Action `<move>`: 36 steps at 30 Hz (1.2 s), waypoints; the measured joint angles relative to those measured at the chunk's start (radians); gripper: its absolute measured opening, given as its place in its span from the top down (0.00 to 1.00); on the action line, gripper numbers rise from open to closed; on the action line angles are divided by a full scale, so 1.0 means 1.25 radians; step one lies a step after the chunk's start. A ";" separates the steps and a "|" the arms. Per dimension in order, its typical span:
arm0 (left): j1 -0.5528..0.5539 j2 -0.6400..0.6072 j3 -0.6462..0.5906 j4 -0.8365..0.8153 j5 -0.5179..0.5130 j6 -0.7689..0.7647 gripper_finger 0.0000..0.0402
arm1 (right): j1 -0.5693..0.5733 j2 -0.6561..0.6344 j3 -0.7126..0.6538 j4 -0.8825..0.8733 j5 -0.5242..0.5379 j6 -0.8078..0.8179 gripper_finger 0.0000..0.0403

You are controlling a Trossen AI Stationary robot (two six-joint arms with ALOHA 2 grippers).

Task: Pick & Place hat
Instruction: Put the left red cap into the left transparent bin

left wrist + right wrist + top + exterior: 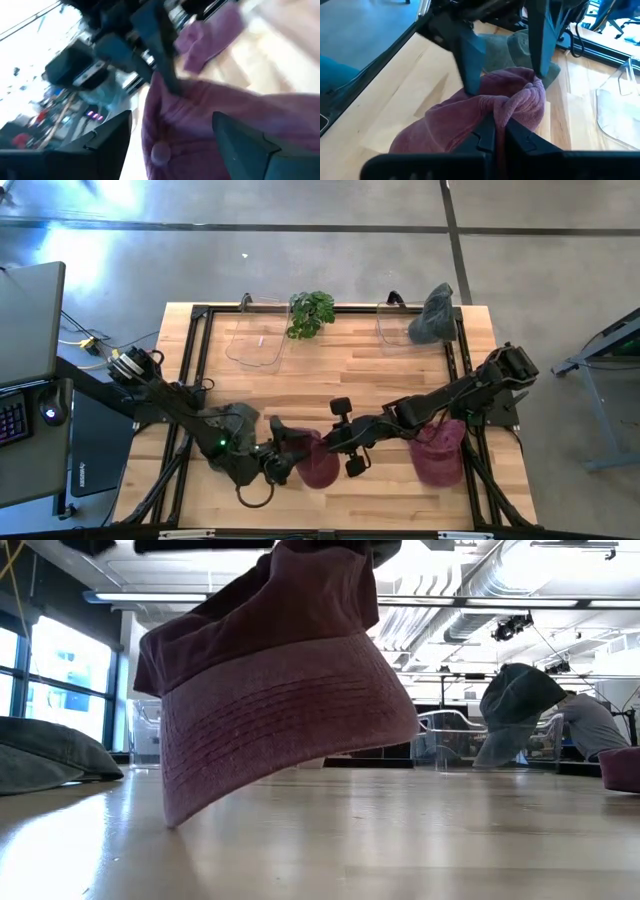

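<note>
A maroon cap sits near the table's near edge, between my two grippers. My right gripper reaches it from the right and is shut on its crown. My left gripper comes from the left and is open. Its fingers stand on either side of the crown, whose top button shows between them. In the low view the cap is tilted, with the brim slanting down toward the table. My right gripper pinches a bunched fold of the cap's crown between its two fingers, reaching in at a downward slant from the table's right. The crown is drawn up and twisted at the fold, and the brim hangs down below. My left gripper's fingertips stand close against both sides of the crown; whether they touch it I cannot tell.
A second maroon cap lies under my right arm. A grey cap lies beside my left arm. At the far edge stand a plant, a clear stand, and another clear stand carrying a dark cap.
</note>
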 joint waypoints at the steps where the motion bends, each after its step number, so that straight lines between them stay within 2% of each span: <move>1: 0.001 0.003 0.000 0.001 -0.023 -0.002 0.37 | 0.000 0.000 0.000 0.000 0.000 0.000 0.98; 3: 0.010 0.009 0.000 0.002 -0.049 -0.005 0.41 | 0.000 0.000 0.000 0.000 0.000 0.000 0.99; 5: 0.018 0.014 0.000 -0.006 -0.038 -0.023 0.45 | 0.000 0.000 0.000 0.000 -0.001 0.000 0.98; 9: 0.046 0.012 0.000 -0.030 0.038 -0.065 0.52 | 0.000 0.000 0.000 0.000 -0.020 0.006 0.96; 14: 0.076 0.013 0.000 -0.072 0.129 -0.132 0.58 | 0.000 0.000 0.000 -0.002 -0.028 0.009 0.98; 19: 0.072 0.011 0.000 -0.078 0.176 -0.147 0.72 | 0.000 0.000 0.000 -0.004 -0.042 0.008 0.98; 25: 0.066 -0.007 0.019 -0.141 0.314 -0.157 0.96 | 0.001 0.000 0.000 -0.028 -0.064 0.017 0.94; 27: 0.066 -0.019 0.041 -0.196 0.355 -0.174 0.96 | 0.001 0.000 0.000 -0.046 -0.059 0.033 0.92; 30: 0.068 -0.049 0.087 -0.283 0.457 -0.194 0.92 | 0.001 0.000 0.001 -0.082 -0.016 0.049 0.88; 36: 0.078 -0.075 0.199 -0.478 0.674 -0.221 0.96 | -0.017 -0.026 0.001 -0.210 0.121 0.092 0.69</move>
